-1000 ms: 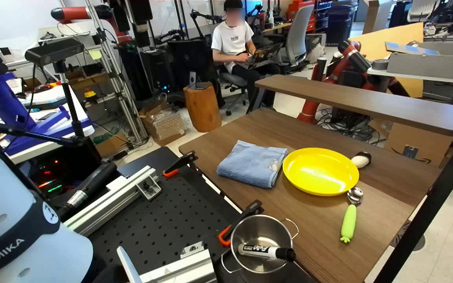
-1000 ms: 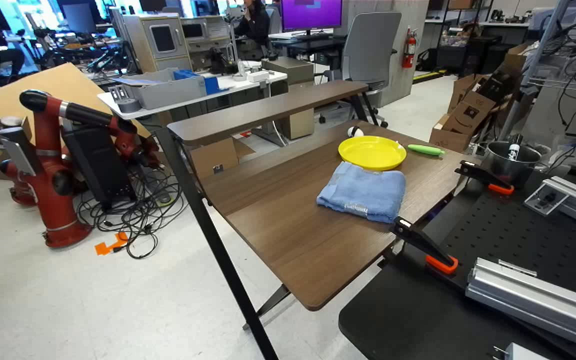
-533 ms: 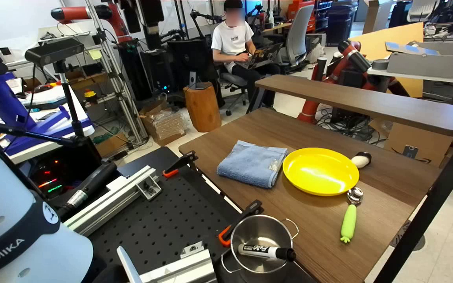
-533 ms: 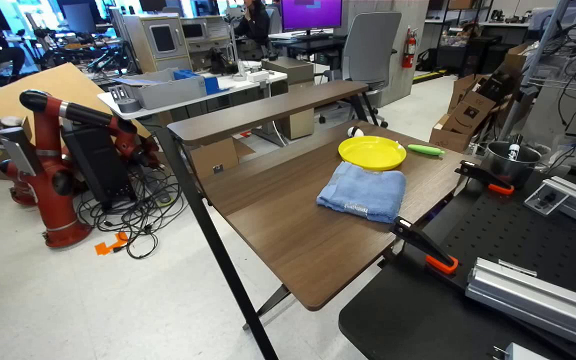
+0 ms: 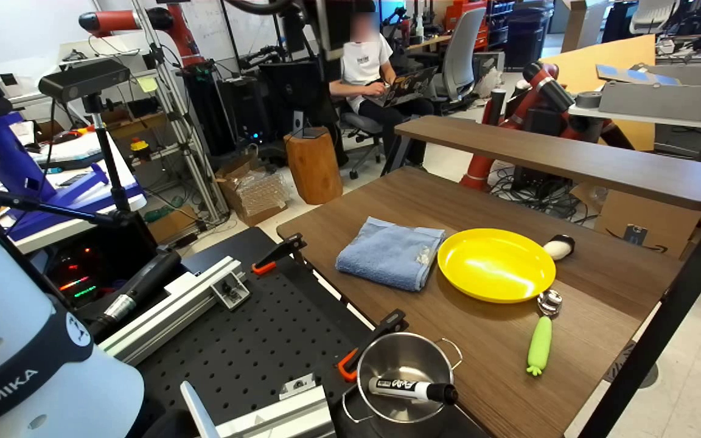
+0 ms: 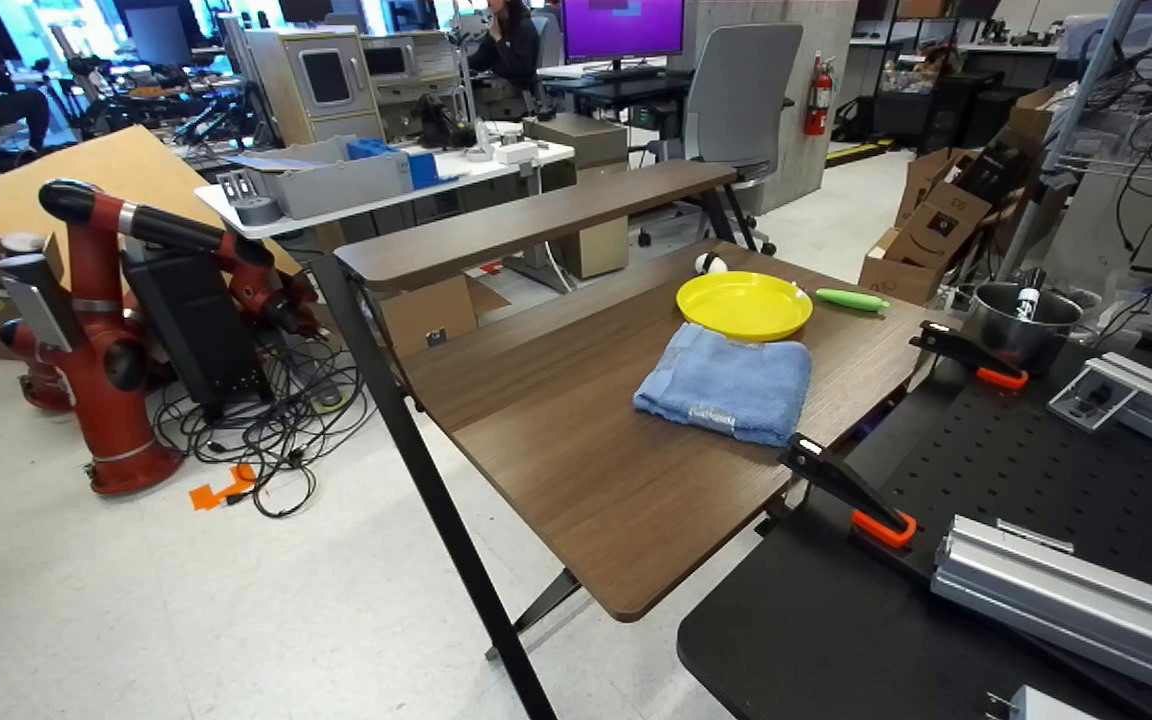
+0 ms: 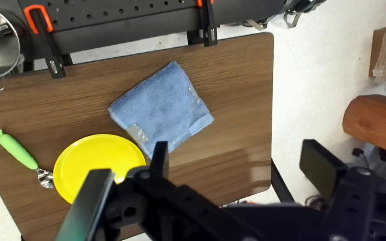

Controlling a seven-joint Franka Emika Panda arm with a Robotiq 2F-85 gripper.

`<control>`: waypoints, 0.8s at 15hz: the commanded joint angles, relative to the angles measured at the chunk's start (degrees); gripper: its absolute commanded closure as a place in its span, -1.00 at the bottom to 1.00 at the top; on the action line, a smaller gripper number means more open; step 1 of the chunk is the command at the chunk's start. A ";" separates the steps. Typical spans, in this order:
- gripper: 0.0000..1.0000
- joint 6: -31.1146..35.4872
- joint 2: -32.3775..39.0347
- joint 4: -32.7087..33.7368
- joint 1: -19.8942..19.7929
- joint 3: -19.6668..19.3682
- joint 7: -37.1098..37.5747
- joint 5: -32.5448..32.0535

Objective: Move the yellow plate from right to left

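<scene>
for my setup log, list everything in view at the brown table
Wood-grain table with shelf: one, brown, mid-scene
Folded towel: one, blue, on table
Shallow round plate: one, yellow, beside towel
Metal-headed utensil: one, green-silver, beside plate
Rounded object: one, black-white, near plate
Perforated bench: one, black, beside table
Two-handled metal pot: one, silver, bench edge
Capped marker: one, black-white, in pot
Slim clamps: two, black-orange, bench edge
Metal rails: two or more, silver, on bench
Robot arm: one, white, left in an exterior view
Two-finger gripper: one, black, open, wrist view
</scene>
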 commanded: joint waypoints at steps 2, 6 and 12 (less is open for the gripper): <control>-1.00 3.36 13.57 9.42 0.14 -3.54 -5.21 2.89; -1.00 8.17 24.25 16.80 -0.92 -5.46 -10.28 5.41; -1.00 10.21 40.05 26.84 -6.76 -4.90 -14.93 8.92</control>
